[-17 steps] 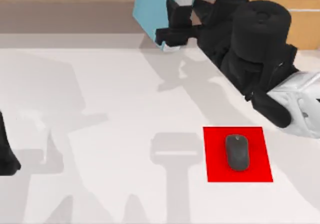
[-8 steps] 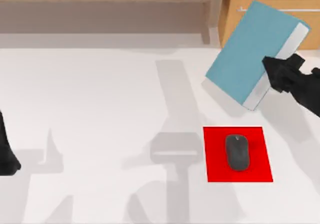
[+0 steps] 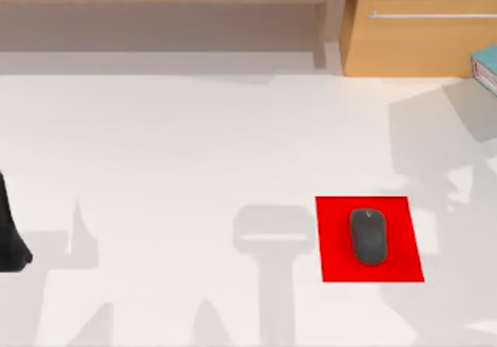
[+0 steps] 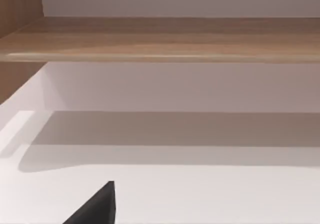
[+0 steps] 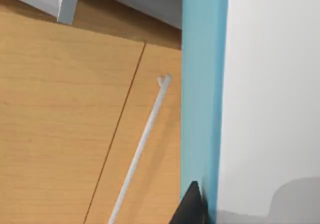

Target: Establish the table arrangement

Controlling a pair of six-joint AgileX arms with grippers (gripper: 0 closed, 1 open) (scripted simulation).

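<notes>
At the table's [image 3: 194,153] far right edge, a blue book [image 3: 485,66] sits beside the wooden drawer unit [image 3: 419,36].
On the red mat [image 3: 370,239] right of centre rests a dark mouse [image 3: 368,236]. Left arm [image 3: 9,230] is parked at the left edge. Right wrist view has the book's blue cover [image 5: 202,83] close by a dark fingertip [image 5: 190,206]; whether either gripper is apart or together, I cannot tell.

Top view looks down at an angle; both wrist views sit close, facing the wooden unit [image 3: 419,29] (shared).

A blue book [image 5: 205,83] stands edge-on close before the wooden drawer front [image 5: 65,124] with its pale bar handle [image 5: 142,144].
</notes>
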